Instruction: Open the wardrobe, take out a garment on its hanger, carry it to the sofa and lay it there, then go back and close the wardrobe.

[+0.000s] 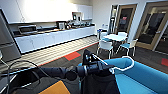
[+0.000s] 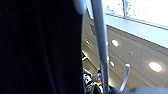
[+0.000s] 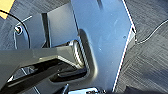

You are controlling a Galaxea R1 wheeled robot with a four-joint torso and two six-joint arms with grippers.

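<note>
Fingers of your left gripper (image 1: 106, 67) are clamped on the thin white plastic hanger (image 1: 124, 65), whose curved hook reaches out over the large bright blue upholstered sofa (image 1: 140, 77). The black limp-fabric garment (image 1: 98, 83) hangs from it, just beside the sofa's near end. Your right gripper's fingers can't be made out. A white table with chairs (image 1: 115, 37) stands beyond.

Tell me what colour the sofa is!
Bright blue. The sofa shows best in the head view, right behind the white hanger.
</note>
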